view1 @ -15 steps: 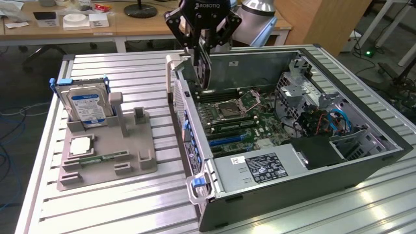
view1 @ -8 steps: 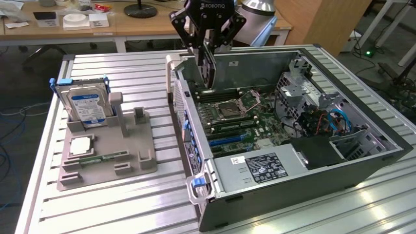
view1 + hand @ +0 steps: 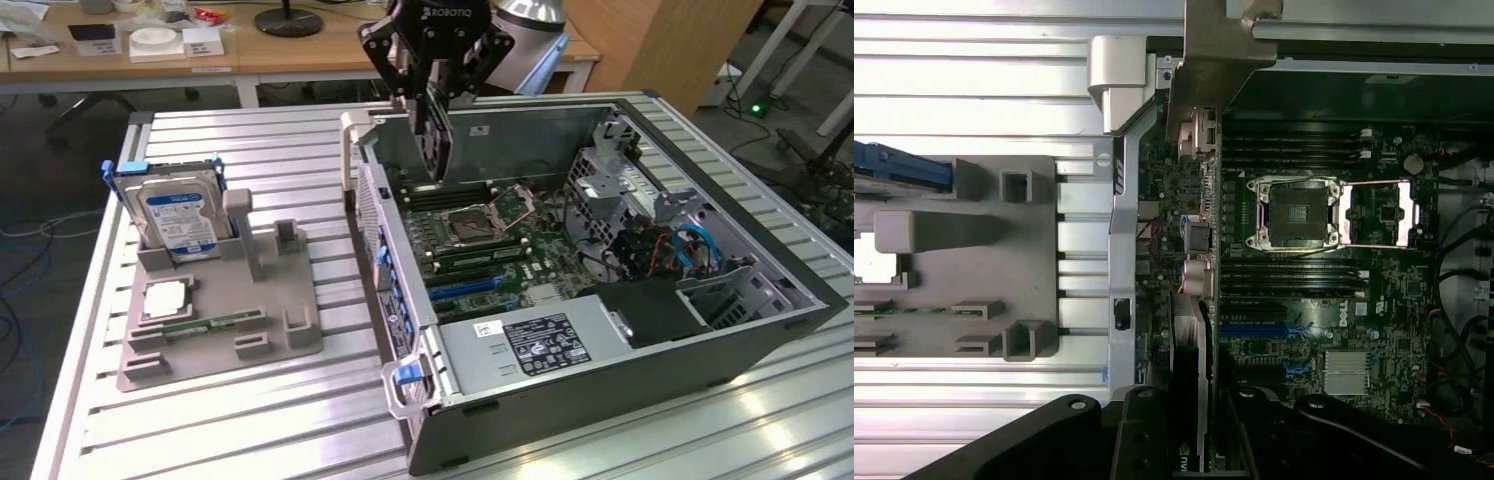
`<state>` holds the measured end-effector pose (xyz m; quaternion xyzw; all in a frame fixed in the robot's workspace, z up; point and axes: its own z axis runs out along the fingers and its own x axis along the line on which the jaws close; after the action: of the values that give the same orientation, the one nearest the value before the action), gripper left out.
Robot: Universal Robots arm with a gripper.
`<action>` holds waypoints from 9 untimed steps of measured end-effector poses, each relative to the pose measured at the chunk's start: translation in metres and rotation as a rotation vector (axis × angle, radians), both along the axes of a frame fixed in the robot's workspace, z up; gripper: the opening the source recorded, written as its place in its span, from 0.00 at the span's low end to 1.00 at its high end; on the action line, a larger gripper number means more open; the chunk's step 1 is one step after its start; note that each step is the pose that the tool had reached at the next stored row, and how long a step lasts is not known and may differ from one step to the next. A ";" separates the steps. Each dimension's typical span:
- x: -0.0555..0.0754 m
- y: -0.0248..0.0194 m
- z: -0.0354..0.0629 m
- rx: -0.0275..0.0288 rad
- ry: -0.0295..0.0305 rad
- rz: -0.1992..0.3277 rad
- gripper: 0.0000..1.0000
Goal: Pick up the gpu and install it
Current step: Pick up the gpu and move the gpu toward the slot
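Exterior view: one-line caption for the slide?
Gripper holds the gpu on end over the open computer case, above its motherboard.

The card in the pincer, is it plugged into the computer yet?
No, the pincer holds the card up in the air over the open computer.

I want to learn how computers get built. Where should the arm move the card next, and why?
Probably ease it down toward the blue slot, checking the line-up: the gripper holds the gpu upright, hanging above the open computer case, not yet touching the motherboard.
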<state>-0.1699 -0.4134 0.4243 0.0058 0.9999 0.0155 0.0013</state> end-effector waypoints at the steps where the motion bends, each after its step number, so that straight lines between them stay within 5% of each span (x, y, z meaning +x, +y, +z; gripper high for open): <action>1: 0.001 0.0000 0.0000 0.0000 0.0000 0.000 0.27; 9: 0.009 0.0000 -0.0002 0.0000 0.0000 0.000 0.27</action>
<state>-0.1611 -0.4134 0.4240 0.0058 0.9999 0.0155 0.0013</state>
